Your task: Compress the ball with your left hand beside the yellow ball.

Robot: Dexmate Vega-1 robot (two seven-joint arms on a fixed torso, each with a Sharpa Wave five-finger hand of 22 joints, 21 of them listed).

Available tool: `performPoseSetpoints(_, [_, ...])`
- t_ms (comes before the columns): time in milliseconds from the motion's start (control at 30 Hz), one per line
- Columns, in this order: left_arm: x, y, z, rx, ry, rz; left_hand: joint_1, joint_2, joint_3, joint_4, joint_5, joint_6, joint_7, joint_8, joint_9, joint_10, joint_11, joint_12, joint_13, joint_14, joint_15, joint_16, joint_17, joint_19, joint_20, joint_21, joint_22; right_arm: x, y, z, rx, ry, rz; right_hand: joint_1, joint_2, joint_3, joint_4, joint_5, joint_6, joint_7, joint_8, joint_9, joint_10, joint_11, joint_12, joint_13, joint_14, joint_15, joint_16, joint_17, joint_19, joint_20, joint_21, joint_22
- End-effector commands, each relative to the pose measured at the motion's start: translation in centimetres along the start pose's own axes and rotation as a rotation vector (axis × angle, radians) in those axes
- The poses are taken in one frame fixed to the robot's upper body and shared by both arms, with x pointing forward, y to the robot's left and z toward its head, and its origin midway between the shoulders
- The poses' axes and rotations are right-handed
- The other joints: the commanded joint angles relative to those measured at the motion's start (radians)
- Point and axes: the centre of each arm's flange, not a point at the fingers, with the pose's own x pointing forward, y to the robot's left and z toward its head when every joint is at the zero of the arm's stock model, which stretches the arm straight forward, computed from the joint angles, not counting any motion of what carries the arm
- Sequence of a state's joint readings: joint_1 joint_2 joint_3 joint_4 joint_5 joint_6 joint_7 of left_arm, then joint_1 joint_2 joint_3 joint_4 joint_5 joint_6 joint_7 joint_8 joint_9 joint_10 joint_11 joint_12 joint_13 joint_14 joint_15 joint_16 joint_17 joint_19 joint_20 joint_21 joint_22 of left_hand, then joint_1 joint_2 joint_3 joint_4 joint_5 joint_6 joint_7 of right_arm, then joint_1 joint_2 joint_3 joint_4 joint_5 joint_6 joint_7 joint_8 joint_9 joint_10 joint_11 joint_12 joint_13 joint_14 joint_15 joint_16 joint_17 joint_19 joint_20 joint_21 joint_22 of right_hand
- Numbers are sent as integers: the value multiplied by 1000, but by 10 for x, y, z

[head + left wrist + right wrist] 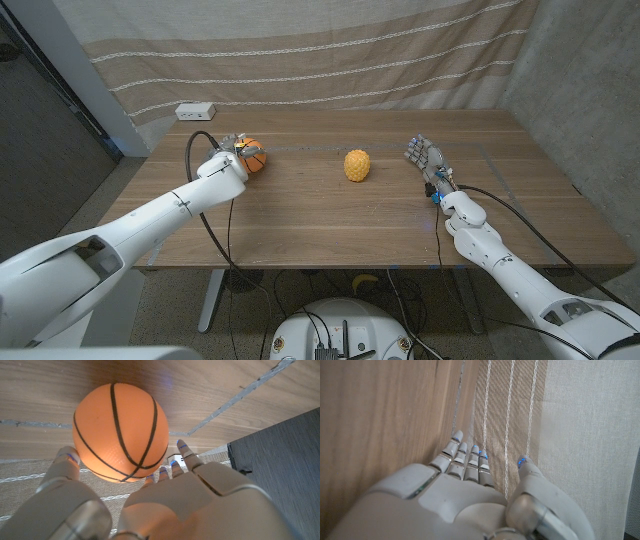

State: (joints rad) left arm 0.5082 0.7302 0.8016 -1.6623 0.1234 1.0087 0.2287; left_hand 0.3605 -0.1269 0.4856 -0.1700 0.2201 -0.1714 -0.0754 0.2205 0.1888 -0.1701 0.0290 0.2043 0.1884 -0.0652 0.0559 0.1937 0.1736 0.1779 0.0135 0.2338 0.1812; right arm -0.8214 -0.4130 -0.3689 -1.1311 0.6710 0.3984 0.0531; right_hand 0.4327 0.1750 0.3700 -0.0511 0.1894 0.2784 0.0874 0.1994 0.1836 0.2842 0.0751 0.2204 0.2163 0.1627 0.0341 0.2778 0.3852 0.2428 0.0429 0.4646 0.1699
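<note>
My left hand [232, 150] is open at the basketball [255, 158], fingers [182, 452] on one flank and thumb on the other, but I am not gripping it. It sits on the tabletop [300, 215] well to the left of the yellow ball [356, 165]. It looks like a small, light foam or rubber toy, probably soft enough to give; its smooth skin could squirt out, so I would squeeze across its widest part. Bare wood lies between it and the yellow ball. My right hand [424, 158] waits beyond that ball, empty, fingers apart.
</note>
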Motion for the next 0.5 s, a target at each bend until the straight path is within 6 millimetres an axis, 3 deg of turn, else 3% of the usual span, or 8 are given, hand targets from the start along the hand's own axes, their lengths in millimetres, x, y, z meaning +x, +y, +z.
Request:
performPoseSetpoints(33, [8,-6,0,13,16,-40,68,35,12,-1,-14,-229,31,22,4,-66,-9,18,2,63,-22,12,1,66,-19,16,-1,2,0,0,-3,2,-1,-11,-2,3,-7,0,9,3,-1,3,6,2,1,3,8,1,4,1,5,2,-6,4])
performPoseSetpoints(133, [9,-6,1,8,19,-41,123,60,21,-5,-28,-206,41,34,3,-17,-9,23,0,141,-51,19,0,140,-28,30,-2,3,0,0,-4,0,-3,-12,-2,3,-7,0,9,3,-1,3,7,1,1,3,8,1,4,1,5,1,-7,4])
performPoseSetpoints(233, [11,-6,3,10,23,-36,199,96,34,-8,-38,-152,89,57,1,60,-21,31,-2,230,-87,19,-2,221,-36,44,-2,3,0,0,-4,0,-7,-12,-2,3,-7,0,9,3,-1,3,8,2,2,3,9,2,4,1,6,2,-8,4])
performPoseSetpoints(300, [11,-6,4,11,31,-28,234,114,41,-9,-40,-126,111,64,0,107,-29,38,-2,277,-94,22,-2,260,-39,51,-1,3,-1,0,-4,1,-9,-13,-2,4,-7,0,9,3,-1,3,8,2,2,3,9,2,4,1,6,2,-8,4])
performPoseSetpoints(433, [12,-7,5,8,39,-5,331,158,52,-12,-45,-49,161,78,-1,219,-64,48,-3,384,-140,18,-3,348,-72,67,1,3,-2,0,-4,1,-12,-14,-1,4,-8,0,8,3,-2,3,8,2,1,3,9,1,4,1,7,2,-9,4])
performPoseSetpoints(500, [12,-7,5,3,43,-3,391,180,57,-16,-43,-10,184,79,-1,292,-102,60,-3,450,-172,21,-2,392,-90,79,4,4,-2,0,-6,1,-12,-14,-1,5,-8,0,9,3,-2,3,8,2,1,3,9,2,5,1,7,2,-10,4])
